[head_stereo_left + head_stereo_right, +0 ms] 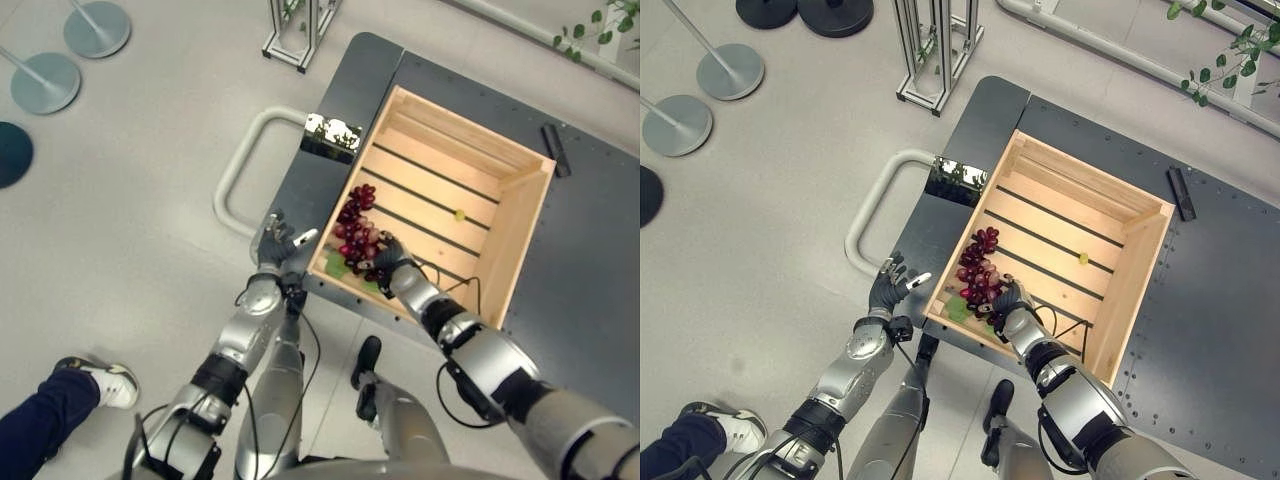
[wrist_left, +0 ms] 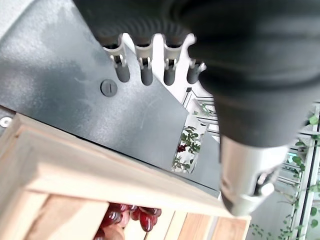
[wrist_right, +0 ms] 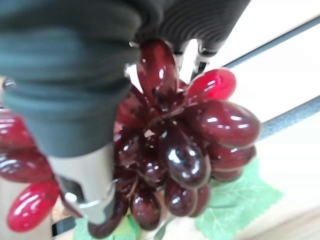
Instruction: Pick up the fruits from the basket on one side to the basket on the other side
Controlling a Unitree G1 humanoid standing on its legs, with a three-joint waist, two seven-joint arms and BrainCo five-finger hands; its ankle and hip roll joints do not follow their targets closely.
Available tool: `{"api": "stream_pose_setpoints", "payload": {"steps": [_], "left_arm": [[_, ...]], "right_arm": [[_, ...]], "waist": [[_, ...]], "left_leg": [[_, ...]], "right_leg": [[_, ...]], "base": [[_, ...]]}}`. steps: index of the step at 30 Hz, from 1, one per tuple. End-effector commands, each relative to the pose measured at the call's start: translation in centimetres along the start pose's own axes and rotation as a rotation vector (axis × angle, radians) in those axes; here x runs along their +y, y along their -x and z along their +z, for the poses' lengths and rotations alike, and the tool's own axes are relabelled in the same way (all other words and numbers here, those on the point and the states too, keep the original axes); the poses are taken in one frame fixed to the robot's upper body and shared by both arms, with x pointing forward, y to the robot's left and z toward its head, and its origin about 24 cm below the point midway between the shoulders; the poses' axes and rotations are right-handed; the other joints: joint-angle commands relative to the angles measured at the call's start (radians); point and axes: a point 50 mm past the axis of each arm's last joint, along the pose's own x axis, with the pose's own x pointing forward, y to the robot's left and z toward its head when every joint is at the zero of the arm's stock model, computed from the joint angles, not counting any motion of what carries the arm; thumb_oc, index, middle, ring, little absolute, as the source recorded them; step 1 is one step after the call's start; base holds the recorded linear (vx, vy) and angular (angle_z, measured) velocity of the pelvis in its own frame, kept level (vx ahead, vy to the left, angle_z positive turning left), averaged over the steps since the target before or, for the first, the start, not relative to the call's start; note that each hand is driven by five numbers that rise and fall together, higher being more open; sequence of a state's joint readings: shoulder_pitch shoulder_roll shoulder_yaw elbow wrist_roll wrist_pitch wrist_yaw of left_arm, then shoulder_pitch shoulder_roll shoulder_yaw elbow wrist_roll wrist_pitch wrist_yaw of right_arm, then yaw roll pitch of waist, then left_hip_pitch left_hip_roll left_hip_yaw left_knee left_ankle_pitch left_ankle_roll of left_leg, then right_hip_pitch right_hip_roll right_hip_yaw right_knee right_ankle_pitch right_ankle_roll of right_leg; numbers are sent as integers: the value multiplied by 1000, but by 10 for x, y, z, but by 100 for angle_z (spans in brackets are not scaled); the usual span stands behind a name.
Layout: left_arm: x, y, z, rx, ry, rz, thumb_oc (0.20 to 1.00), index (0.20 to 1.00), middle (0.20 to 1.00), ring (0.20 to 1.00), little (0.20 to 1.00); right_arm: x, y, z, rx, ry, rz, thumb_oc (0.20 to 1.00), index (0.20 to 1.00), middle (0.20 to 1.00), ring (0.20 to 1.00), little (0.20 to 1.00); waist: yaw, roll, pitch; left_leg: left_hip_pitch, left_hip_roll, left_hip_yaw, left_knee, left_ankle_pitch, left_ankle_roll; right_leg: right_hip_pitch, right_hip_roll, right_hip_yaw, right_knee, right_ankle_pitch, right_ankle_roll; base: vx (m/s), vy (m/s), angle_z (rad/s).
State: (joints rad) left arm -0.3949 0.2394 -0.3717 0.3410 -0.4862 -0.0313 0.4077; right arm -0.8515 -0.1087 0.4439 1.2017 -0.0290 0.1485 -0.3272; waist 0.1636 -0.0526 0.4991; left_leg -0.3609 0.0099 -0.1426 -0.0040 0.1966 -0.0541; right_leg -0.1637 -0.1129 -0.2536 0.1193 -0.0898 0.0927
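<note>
A bunch of dark red grapes [image 1: 358,228] with a green leaf [image 1: 956,308] lies in the near left corner of a slatted wooden crate [image 1: 525,215]. My right hand [image 1: 392,262] reaches over the crate's near wall and is open at the near end of the bunch. In the right wrist view the grapes [image 3: 185,145] sit close to the open thumb and fingers. My left hand [image 1: 280,245] hovers outside the crate's left corner, over the dark cart deck, with its fingers [image 2: 145,70] straight and holding nothing. A small green piece [image 1: 459,214] rests on the crate's slats.
The crate stands on a dark grey cart [image 1: 590,250] with a white loop handle [image 1: 240,160] on its left. A black bar [image 1: 555,150] lies on the deck beyond the crate. A person's leg and shoe [image 1: 90,385] are at lower left. Round stand bases [image 1: 45,80] sit on the floor.
</note>
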Motion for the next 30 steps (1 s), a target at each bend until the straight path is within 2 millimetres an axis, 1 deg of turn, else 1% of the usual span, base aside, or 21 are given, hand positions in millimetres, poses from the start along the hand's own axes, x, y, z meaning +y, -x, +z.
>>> {"api": "stream_pose_setpoints", "payload": {"steps": [1,5,9,10,12,13,16,19,23,30], "left_arm": [[-24,3,30,-141,70,-92,1000,1000,1000,1000,1000],[-29,4,35,-161,74,-107,1000,1000,1000,1000,1000],[-33,5,44,-199,75,-125,1000,1000,1000,1000,1000],[-29,1,50,-220,73,-106,1000,1000,1000,1000,1000],[-28,-1,59,-256,64,-89,1000,1000,1000,1000,1000],[-28,-1,60,-259,60,-91,1000,1000,1000,1000,1000],[-30,0,66,-284,50,-109,1000,1000,1000,1000,1000],[-32,1,68,-296,43,-119,1000,1000,1000,1000,1000],[-32,1,69,-297,46,-119,1000,1000,1000,1000,1000],[-32,0,70,-298,53,-116,1000,1000,1000,1000,1000]], "right_arm": [[-1,-1,1,14,38,-6,1000,1000,1000,1000,1000],[-7,-3,-3,28,82,-35,1000,1000,1000,1000,1000],[-13,-4,3,-5,144,-77,1000,1000,1000,1000,1000],[-14,-4,-1,7,161,-68,200,200,200,200,200],[-16,-4,-5,-18,191,-86,200,200,200,200,200],[-17,-4,-9,-9,199,-84,200,200,200,200,200],[-18,-4,-10,-11,232,-77,200,200,200,200,200],[-16,-4,-11,-6,261,-64,200,200,200,200,200],[-5,-1,-12,-2,261,-23,200,200,200,200,200],[0,0,-19,28,214,1,200,200,200,200,200]], "waist": [[42,-1,21],[48,6,21],[60,14,21],[50,9,21],[40,1,21],[38,-1,21],[33,-3,21],[31,-2,21],[27,-3,21],[22,-5,21]], "left_leg": [[4,-2,38,53,-135,23],[-17,-4,28,58,-131,21],[-47,-5,17,64,-126,19],[-58,-3,19,68,-124,18],[-76,-1,20,75,-123,16],[-83,-2,19,77,-123,15],[-97,-1,14,80,-120,14],[-98,-1,13,79,-120,14],[-94,-2,15,80,-121,16],[-91,-3,19,77,-121,17]], "right_leg": [[-89,-120,18,36,63,64],[-102,-121,6,39,62,64],[-129,-120,-1,50,61,62],[-141,-120,0,55,61,61],[-158,-120,-2,60,61,59],[-162,-119,-4,60,62,59],[-172,-120,-11,64,61,58],[-175,-125,-14,69,60,59],[-177,-129,-10,77,61,58],[-181,-132,-5,81,62,59]], "base": [[0,0,0],[3,-2,3],[-12,-3,9],[-19,4,10],[-20,-5,7],[-16,-19,7],[-12,-9,3],[0,0,0],[0,0,0],[0,0,0]]}}
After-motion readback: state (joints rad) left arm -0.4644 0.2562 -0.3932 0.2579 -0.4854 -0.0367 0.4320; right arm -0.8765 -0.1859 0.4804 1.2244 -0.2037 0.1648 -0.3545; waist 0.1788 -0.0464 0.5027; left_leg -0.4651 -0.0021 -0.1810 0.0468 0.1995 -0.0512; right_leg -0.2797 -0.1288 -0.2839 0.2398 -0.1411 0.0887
